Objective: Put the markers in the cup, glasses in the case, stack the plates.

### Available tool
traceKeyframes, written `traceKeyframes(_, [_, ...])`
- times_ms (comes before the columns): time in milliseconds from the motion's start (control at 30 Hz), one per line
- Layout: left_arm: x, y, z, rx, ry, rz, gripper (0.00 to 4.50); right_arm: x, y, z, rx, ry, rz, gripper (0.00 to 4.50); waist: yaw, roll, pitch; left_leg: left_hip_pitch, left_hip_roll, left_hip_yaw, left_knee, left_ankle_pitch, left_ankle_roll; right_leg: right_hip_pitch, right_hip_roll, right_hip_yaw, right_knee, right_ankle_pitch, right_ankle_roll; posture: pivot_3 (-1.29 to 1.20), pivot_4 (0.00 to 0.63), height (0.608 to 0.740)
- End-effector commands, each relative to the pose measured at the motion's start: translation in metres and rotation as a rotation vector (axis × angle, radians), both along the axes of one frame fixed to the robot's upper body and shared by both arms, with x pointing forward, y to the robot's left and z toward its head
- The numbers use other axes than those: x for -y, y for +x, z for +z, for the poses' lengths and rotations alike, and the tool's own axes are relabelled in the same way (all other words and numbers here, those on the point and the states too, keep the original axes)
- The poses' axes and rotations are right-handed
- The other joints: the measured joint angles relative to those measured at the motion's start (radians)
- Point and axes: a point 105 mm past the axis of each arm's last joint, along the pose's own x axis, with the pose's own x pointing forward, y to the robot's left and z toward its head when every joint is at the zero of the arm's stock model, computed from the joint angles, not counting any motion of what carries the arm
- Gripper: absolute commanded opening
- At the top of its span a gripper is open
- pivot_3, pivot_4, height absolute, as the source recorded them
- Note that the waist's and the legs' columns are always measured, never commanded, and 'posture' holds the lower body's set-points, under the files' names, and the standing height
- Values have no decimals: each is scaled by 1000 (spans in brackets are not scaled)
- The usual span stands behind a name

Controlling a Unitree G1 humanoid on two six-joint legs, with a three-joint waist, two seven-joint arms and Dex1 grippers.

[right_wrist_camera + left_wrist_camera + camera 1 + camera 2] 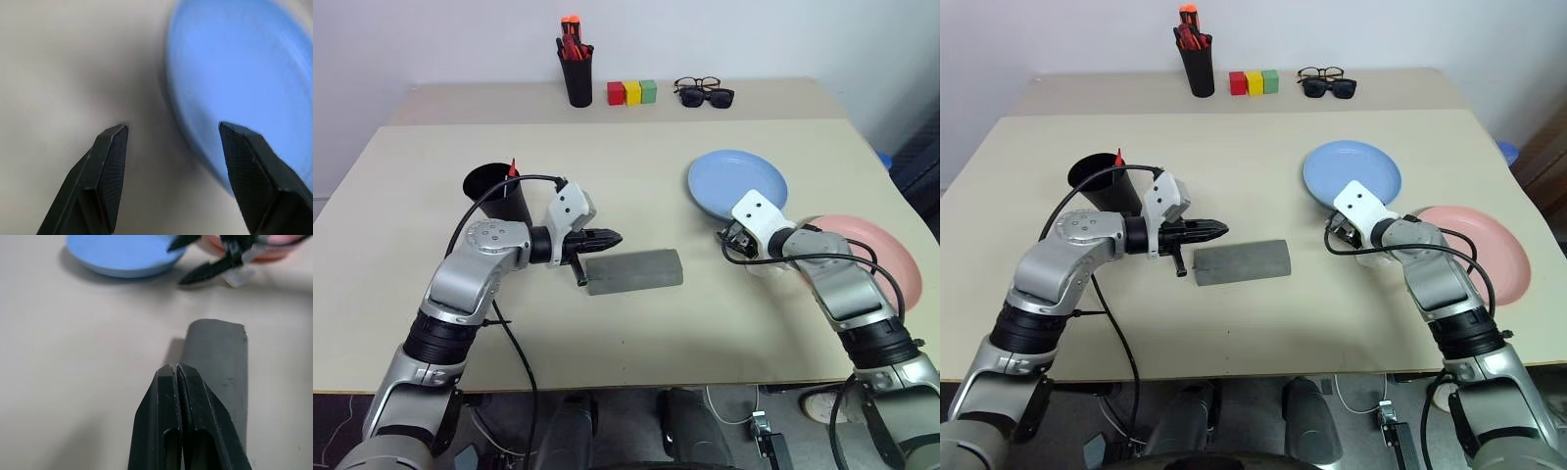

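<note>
The black cup (495,192) stands at the left with a marker's red tip (513,167) poking above its rim. My left gripper (613,237) is shut and empty, hovering just above the left end of the closed grey case (634,271). The glasses are on the back table. The light blue plate (737,184) lies right of centre, the pink plate (873,257) beside it further right, both flat and apart. My right gripper (173,142) is open at the blue plate's (244,73) near rim, one fingertip (113,147) over bare table and the other over the plate.
On the back table stand a black holder full of red pens (576,69), red, yellow and green blocks (631,92), and a black-framed pair with dark sunglasses (707,93). Bare tabletop (646,176) stretches between the cup and the blue plate.
</note>
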Motion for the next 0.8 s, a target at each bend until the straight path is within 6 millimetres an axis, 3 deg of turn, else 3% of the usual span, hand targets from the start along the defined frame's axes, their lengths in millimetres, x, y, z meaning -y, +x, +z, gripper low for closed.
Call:
traceKeyframes(33, [-6,-4,15,52,-42,30,0,1,16,8,72,-56,3,2159,-1,0,0,0,0,0,0,0,0,0,0,0,0,0,0,0,150,740])
traceKeyframes(167, [-9,-6,14,55,-50,52,0,0,19,14,122,-85,30,139,3,0,0,0,0,0,0,0,0,0,0,0,0,0,0,0,150,740])
traceKeyframes(333, [-10,-7,14,65,-73,61,0,6,9,45,252,-165,31,62,5,0,0,0,0,0,0,0,0,0,0,0,0,0,0,0,150,740])
traceKeyframes(433, [-7,0,17,101,-81,57,0,30,-23,75,279,-144,-17,62,22,1,1,-1,0,0,0,0,0,0,0,0,0,0,0,0,150,740])
traceKeyframes(500, [-2,2,18,111,-93,30,0,41,-49,83,251,-122,-27,62,32,1,1,-1,-1,0,0,0,0,0,0,0,-1,0,0,0,150,740])
traceKeyframes(633, [3,2,19,94,-139,-41,0,72,-106,85,132,-119,-117,62,37,1,0,-1,-1,0,0,0,0,2,-1,0,-2,0,0,0,150,740])
traceKeyframes(700, [4,3,18,88,-152,-58,0,78,-121,82,94,-123,-146,62,30,1,0,0,-1,0,1,0,1,4,-1,-1,-2,0,1,0,150,740])
traceKeyframes(800, [12,6,13,82,-145,-86,0,88,-139,62,-1,-118,-193,62,24,2,-1,3,0,1,1,0,1,5,-1,1,-2,0,0,0,150,740])
